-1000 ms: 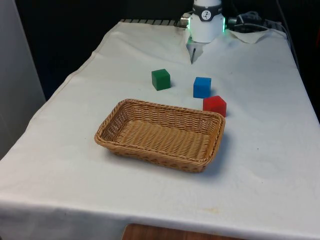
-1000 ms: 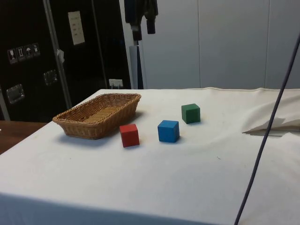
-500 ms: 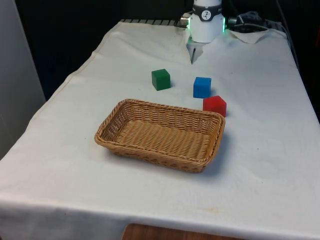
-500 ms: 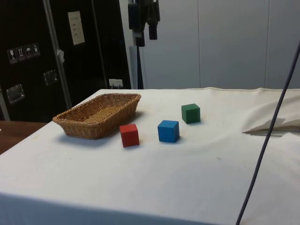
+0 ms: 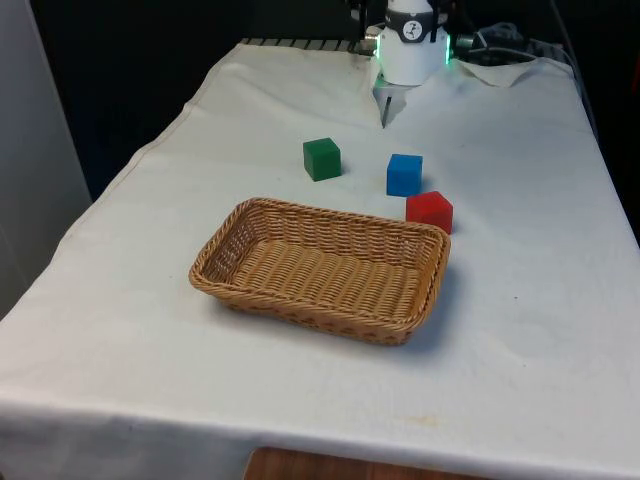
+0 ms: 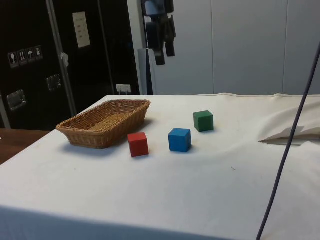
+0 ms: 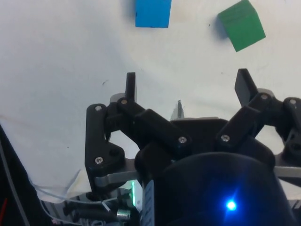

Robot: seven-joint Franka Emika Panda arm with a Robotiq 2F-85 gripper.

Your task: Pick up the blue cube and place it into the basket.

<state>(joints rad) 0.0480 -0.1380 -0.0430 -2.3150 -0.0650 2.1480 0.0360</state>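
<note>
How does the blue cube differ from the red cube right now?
The blue cube is blue; the red cube is red. The red cube sits close beside the basket, while the blue cube lies farther from it, nearer the green cube. Both rest on the cloth, similar in size.

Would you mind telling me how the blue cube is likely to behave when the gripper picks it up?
The blue cube looks rigid with flat faces, so the open gripper should probably clamp it squarely. Sitting flat on the cloth, it seems unlikely to roll. It looks small, so probably light.
</note>
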